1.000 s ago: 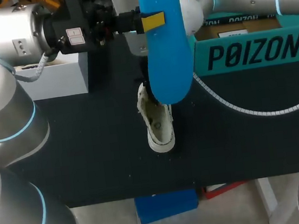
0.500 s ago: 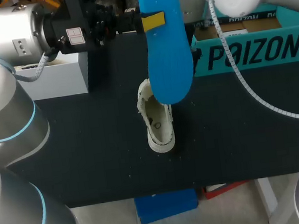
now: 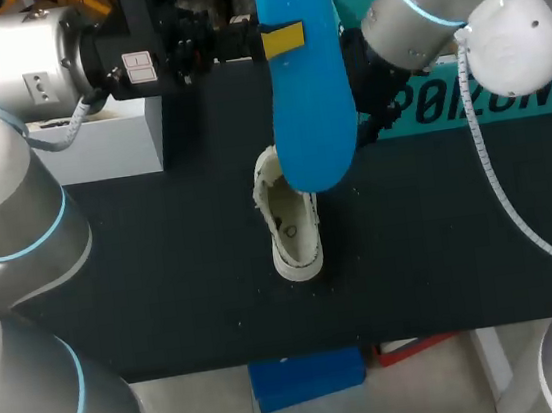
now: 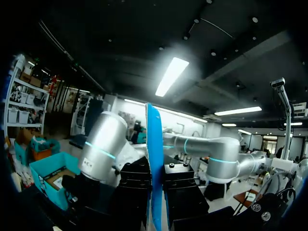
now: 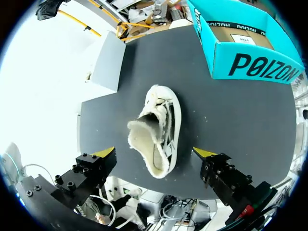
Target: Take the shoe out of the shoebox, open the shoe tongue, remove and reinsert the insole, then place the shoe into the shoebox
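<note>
The desk [image 3: 164,281] is a flat, matte black surface with a few pale specks scattered over it. Near its middle the white shoe [image 3: 291,223] stands on its sole, out of the box, toe toward the back edge. From the right wrist view the shoe [image 5: 156,127] has its mouth wide open and a pale, fleecy flap raised at the opening.

The teal shoebox [image 3: 446,110] sits at the far right of the desk, well apart from the shoe, and is partly hidden behind the right arm [image 3: 453,3]. In the right wrist view the shoebox [image 5: 250,53] is open at the top with a brown inside. A plain white box [image 3: 97,143] stands at the far left of the desk.

The left arm [image 3: 26,56] comes in across the far left, and the left end effector [image 3: 276,40] pinches the blue insole [image 3: 307,82] well above the desk, over the shoe. In the left wrist view the insole [image 4: 155,168] shows edge-on, clamped between the two black fingers [image 4: 137,185].

The right end effector [image 5: 154,153] hangs above the shoe with its yellow-tipped fingers [image 5: 103,153] spread wide, one on each side of the shoe, touching nothing.
</note>
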`<state>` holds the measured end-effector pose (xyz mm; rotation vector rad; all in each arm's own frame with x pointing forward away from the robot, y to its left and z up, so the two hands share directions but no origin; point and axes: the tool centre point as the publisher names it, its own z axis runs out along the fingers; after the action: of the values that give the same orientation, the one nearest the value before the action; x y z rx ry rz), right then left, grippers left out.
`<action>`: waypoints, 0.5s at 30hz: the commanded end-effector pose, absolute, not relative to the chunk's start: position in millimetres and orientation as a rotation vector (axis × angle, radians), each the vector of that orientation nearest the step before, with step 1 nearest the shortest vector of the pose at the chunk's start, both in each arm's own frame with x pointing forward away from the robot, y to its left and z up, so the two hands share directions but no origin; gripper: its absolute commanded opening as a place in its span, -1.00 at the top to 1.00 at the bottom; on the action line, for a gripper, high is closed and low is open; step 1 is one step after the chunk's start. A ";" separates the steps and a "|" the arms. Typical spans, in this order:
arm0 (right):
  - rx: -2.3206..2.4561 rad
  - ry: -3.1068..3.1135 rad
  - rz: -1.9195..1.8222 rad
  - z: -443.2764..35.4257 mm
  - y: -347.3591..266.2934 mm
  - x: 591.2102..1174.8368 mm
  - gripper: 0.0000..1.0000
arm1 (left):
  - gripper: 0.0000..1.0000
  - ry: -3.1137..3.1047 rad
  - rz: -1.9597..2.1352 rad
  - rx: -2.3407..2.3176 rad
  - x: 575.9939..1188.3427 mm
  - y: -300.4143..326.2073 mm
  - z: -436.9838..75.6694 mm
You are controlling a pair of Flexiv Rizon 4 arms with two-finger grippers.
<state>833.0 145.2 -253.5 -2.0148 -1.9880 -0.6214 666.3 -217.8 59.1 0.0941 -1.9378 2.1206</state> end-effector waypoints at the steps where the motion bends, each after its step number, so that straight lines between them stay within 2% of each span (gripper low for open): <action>1: -1.733 -1.619 -1.001 -258.1 130.6 825.0 -1.00 | 1.00 -1.941 2.120 0.099 665.1 -218.6 58.5; 15: -1.554 -1.321 -1.252 -244.1 133.2 824.5 -1.00 | 1.00 -1.941 2.120 0.099 665.1 -218.6 58.5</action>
<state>831.8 133.9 -240.5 -1.8748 -1.5830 -0.9349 666.3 -217.8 59.0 0.0942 -1.9378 2.1206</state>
